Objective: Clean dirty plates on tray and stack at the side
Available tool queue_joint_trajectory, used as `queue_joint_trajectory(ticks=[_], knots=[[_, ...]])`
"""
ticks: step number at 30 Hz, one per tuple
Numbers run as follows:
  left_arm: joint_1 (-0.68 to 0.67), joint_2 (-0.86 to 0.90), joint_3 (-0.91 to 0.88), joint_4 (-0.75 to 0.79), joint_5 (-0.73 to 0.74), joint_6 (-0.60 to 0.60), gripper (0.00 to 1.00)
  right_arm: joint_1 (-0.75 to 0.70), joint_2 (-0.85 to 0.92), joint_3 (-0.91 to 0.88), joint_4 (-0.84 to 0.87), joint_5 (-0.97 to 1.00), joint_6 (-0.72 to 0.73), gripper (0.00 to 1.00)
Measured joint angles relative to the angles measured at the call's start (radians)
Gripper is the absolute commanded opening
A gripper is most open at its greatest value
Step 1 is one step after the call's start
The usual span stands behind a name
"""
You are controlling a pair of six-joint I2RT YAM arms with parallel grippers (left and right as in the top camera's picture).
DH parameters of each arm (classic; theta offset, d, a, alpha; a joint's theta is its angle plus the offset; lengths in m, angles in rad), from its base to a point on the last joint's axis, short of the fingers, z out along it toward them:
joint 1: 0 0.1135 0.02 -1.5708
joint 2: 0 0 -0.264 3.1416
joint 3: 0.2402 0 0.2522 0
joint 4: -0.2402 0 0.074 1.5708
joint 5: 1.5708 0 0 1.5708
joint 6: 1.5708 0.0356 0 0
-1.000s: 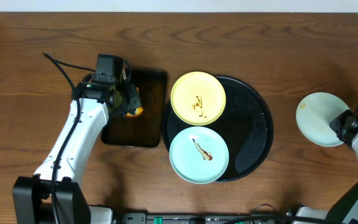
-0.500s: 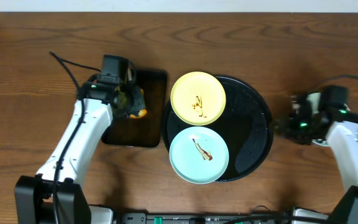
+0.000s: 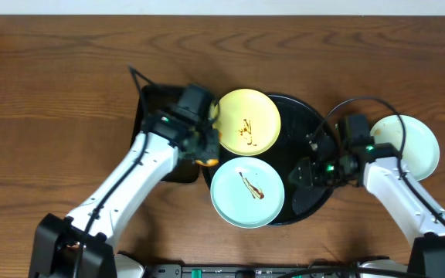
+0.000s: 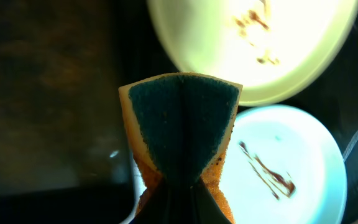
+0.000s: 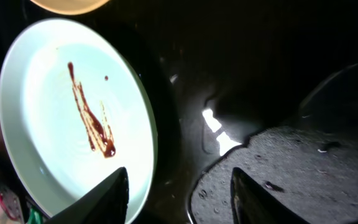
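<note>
Three plates are seen from overhead. A yellow plate [image 3: 246,122] is set at the back-left of the round black tray [image 3: 319,135]. A mint plate [image 3: 247,192] is set in front of it, rims meeting; which rim lies on top can't be told. A third plate [image 3: 412,147], pale, is laid on the wood table [image 3: 52,77] right of the tray, apart from it, w/ its left part crossed by the right arm. Thin brown smears [image 5: 92,127] are shown on the mint plate and on the yellow one. The left gripper [image 3: 205,148] is held at the tray's left rim, betw. the yellow plate and the rect. black tray [image 3: 151,104]. In the left wrist view it is clamped tight on a teal-and-orange sponge [image 4: 180,134], which is creased down the middle, teal face to the camera. The right gripper [image 5: 179,199] is spread wide w/ nothing held. It is positioned over bare tray floor just right of the mint plate, one of its fingers [image 5: 107,199] close by that plate's rim; contact can't be told.
</note>
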Motion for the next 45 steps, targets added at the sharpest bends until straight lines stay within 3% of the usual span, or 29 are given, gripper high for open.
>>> queue_joint_trajectory(ticks=[6, 9, 12, 16, 32, 45], knots=[[-0.098, 0.000, -0.005, 0.019, 0.009, -0.001, 0.08, 0.074, 0.000, -0.085, 0.104, -0.005, 0.075, 0.44], [-0.134, 0.001, -0.006, 0.029, 0.011, -0.005, 0.07, 0.113, 0.000, -0.128, 0.167, -0.005, 0.113, 0.32], [-0.159, 0.010, -0.006, 0.039, 0.011, -0.028, 0.08, 0.138, 0.000, -0.161, 0.202, 0.006, 0.163, 0.12], [-0.188, 0.035, -0.006, 0.054, 0.013, -0.056, 0.08, 0.148, 0.000, -0.171, 0.217, 0.019, 0.209, 0.01], [-0.379, 0.170, -0.008, 0.147, 0.094, -0.130, 0.08, 0.148, 0.000, -0.171, 0.235, 0.042, 0.262, 0.01], [-0.449, 0.238, -0.011, 0.176, 0.172, -0.136, 0.08, 0.148, 0.000, -0.171, 0.241, 0.046, 0.271, 0.01]])
